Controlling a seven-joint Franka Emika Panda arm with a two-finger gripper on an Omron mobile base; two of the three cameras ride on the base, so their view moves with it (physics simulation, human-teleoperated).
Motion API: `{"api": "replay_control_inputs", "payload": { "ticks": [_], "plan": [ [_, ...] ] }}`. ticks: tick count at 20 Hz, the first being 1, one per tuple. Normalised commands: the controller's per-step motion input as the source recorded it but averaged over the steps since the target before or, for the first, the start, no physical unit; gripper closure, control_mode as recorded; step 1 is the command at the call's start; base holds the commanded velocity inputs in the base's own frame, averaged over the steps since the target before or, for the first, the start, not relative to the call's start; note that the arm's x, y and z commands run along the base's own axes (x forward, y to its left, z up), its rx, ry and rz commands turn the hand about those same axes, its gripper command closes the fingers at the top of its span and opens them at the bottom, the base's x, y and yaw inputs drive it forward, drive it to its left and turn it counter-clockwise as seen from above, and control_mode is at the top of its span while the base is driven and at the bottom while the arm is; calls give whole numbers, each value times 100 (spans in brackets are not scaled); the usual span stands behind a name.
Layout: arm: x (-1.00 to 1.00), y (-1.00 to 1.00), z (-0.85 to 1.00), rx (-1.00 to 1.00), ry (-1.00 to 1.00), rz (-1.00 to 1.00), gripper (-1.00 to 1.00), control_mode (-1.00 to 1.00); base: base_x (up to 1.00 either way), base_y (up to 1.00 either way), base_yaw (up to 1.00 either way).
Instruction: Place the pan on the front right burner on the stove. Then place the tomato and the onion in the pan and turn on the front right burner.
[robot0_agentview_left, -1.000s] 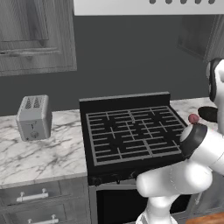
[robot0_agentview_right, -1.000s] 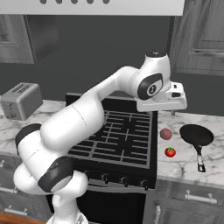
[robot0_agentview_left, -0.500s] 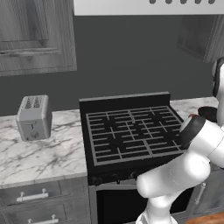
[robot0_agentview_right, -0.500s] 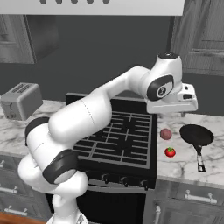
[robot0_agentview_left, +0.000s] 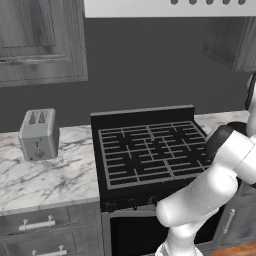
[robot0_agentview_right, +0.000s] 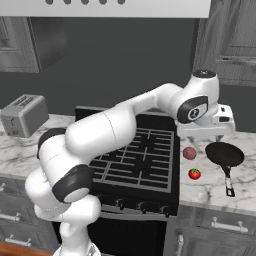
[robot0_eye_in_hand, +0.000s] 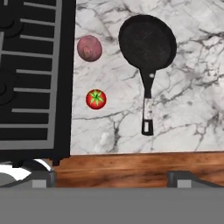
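The black pan (robot0_eye_in_hand: 147, 42) lies on the marble counter right of the stove (robot0_eye_in_hand: 30, 65), its long handle (robot0_eye_in_hand: 148, 109) pointing toward the front edge; it also shows as the pan (robot0_agentview_right: 225, 153). The maroon onion (robot0_eye_in_hand: 89, 48) sits between pan and stove, and the bright red tomato (robot0_eye_in_hand: 96, 99) lies nearer the front. The onion (robot0_agentview_right: 189, 153) and tomato (robot0_agentview_right: 194, 173) lie beside the stove (robot0_agentview_right: 145, 155). My gripper (robot0_eye_in_hand: 113, 178) hangs high above them, open and empty, its hand (robot0_agentview_right: 205, 136) over the counter. The front right burner (robot0_eye_in_hand: 26, 113) is bare.
A grey toaster (robot0_agentview_left: 38, 132) stands on the counter left of the stove, also seen as the toaster (robot0_agentview_right: 24, 115). Knobs (robot0_agentview_right: 137, 206) line the stove's front. Wood floor (robot0_eye_in_hand: 131, 168) shows beyond the counter's front edge. Dark cabinets hang above on both sides.
My hand has swung right, from above the stove's right edge to over the counter above the onion and pan. The jaws stayed open; pan, onion and tomato have not moved.
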Motion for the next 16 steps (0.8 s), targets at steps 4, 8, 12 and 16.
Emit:
{"api": "replay_control_inputs", "payload": {
  "ticks": [4,8,12,16],
  "plan": [
    [0,-18,-15,0,0,0,-100,-100,0,0,0],
    [0,-21,-12,0,0,0,-100,-100,0,0,0],
    [0,-17,-24,0,0,0,-100,-100,0,0,0],
    [0,-1,-31,0,0,0,-100,-100,0,0,0]
  ]
}}
